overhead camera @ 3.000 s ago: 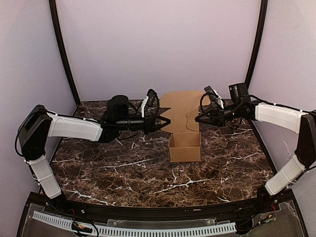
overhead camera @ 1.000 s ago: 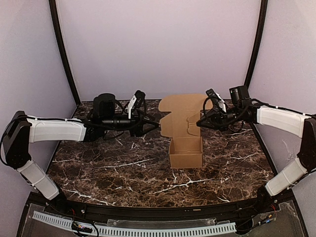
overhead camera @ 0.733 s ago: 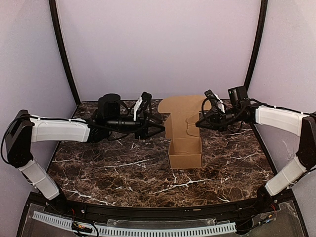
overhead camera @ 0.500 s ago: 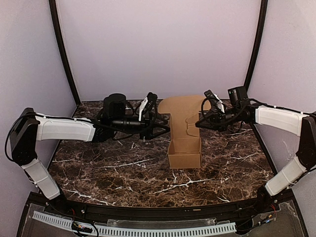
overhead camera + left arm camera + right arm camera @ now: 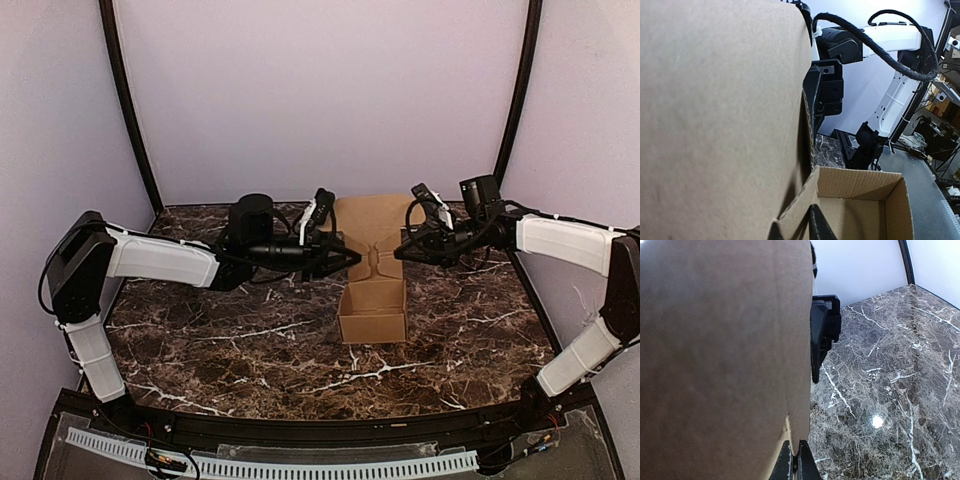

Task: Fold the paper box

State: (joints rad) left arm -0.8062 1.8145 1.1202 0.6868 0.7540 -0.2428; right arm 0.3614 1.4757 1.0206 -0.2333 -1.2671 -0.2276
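Dark brown marble tabletop (image 5: 250,340) with white veins, glossy. Plain pale lavender back wall (image 5: 320,90), side walls the same. Two black curved poles, one at the left rear corner (image 5: 128,110), one at the right rear corner (image 5: 520,90). White perforated strip (image 5: 300,468) along the near edge. Right wrist view: bright glare spot (image 5: 876,421) on the marble. Left wrist view: blurry lab clutter (image 5: 945,135) far right.

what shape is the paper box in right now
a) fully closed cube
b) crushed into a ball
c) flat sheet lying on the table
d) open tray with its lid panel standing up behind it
D: the paper box has its walls up and its top open, with the lid panel standing upright at the back.
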